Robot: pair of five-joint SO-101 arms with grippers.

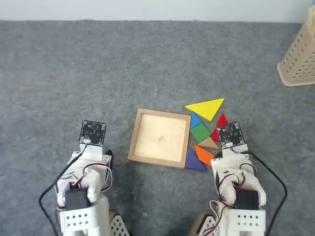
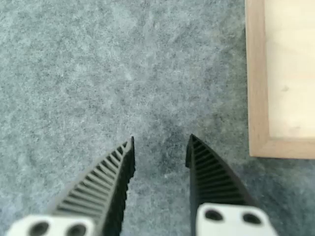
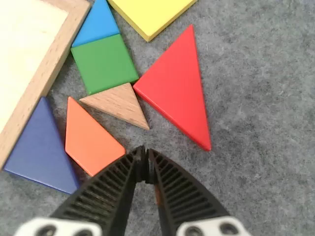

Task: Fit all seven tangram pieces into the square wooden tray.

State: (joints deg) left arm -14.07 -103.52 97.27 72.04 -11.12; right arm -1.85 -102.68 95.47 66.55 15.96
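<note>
Your right pincer (image 3: 146, 151) has its black ribbed fingers pressed together, with the tips hanging right at the near corner of the orange parallelogram (image 3: 91, 140). Just ahead of the tips you've got the plain wood triangle (image 3: 118, 104). The big red triangle (image 3: 177, 93) sits ahead and a bit to the right, just beside the wood one. Further out from the pincer comes the green square (image 3: 104, 64), then the light blue triangle (image 3: 98, 27), and the yellow triangle (image 3: 147, 12) is farthest off. The dark blue triangle (image 3: 39, 152) lies to the pincer's left, right up against the rim of the square wooden tray (image 3: 47, 69). So all seven pieces are on the grey carpet (image 1: 74, 64), bunched along the tray's side nearest this pincer. Your left pincer (image 2: 161, 140) is spread open over plain carpet, and the tray's near corner is ahead and to its right, close but not touching. A beige slatted basket (image 1: 300, 54) stands well ahead and to the right of the right pincer.
</note>
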